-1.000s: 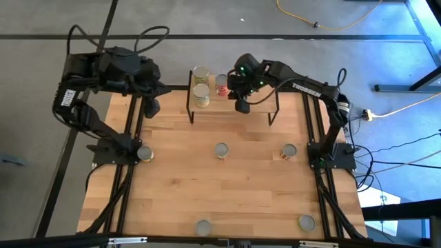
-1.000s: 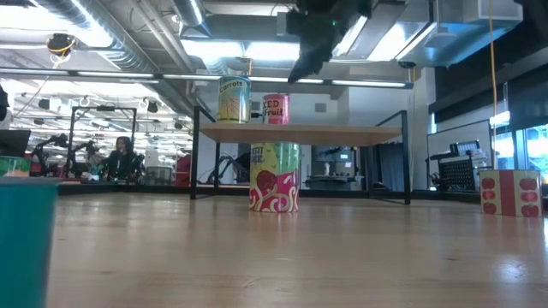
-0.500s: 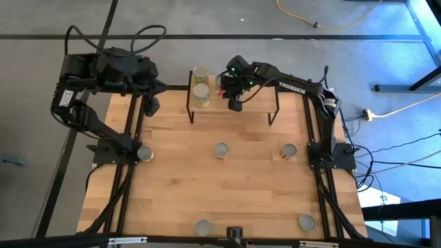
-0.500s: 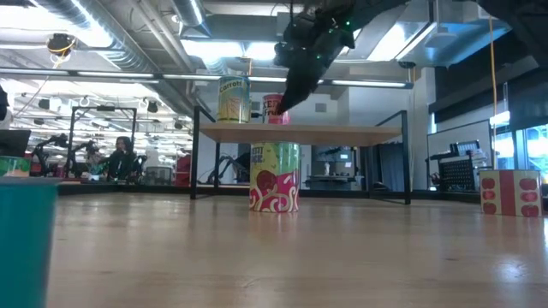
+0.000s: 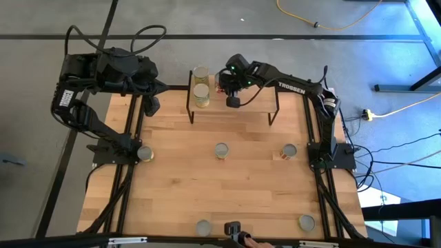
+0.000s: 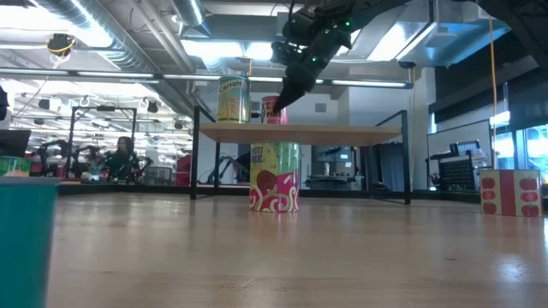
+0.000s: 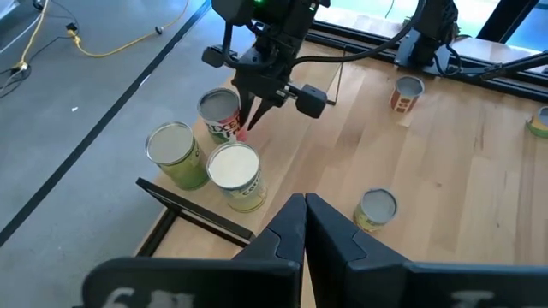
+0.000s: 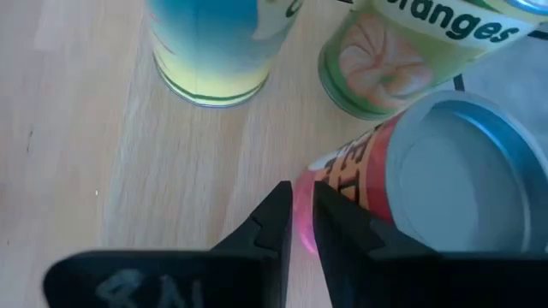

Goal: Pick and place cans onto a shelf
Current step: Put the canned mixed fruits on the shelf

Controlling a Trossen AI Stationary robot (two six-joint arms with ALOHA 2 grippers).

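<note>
The shelf (image 5: 255, 103) (image 6: 300, 133) stands at the table's far edge. On its left part stand three cans: a red-labelled one (image 5: 220, 80) (image 7: 221, 115) (image 8: 402, 184) and two green-yellow ones (image 5: 200, 72) (image 5: 200, 94). My right gripper (image 5: 229, 91) (image 6: 280, 104) (image 8: 304, 214) is slightly open and slants down beside the red can's right side. Beyond the table's far left corner, my left gripper (image 7: 304, 214) hangs high and shut with nothing in it. Several more cans stand on the table, among them a middle one (image 5: 221, 150) (image 6: 274, 177). My right gripper lies with the outer side of one finger (image 8: 336, 218) against the red can's label wall (image 8: 355, 192), just below its silver top. The fingers slant down from the table's right. The can stands upright on the shelf board.
Loose cans stand at the left (image 5: 144, 153), right (image 5: 289, 150) and near the front edge (image 5: 202, 226) (image 5: 306, 222). The shelf's black legs (image 5: 191, 107) (image 5: 274, 110) rise at the back. Bare wood lies between the can rows.
My right gripper has gone toward the table's left edge and down over the shelf, rolling a little, until its tips are beside the red can. Its fingers have stayed slightly apart. The cans on the shelf stand as before.
</note>
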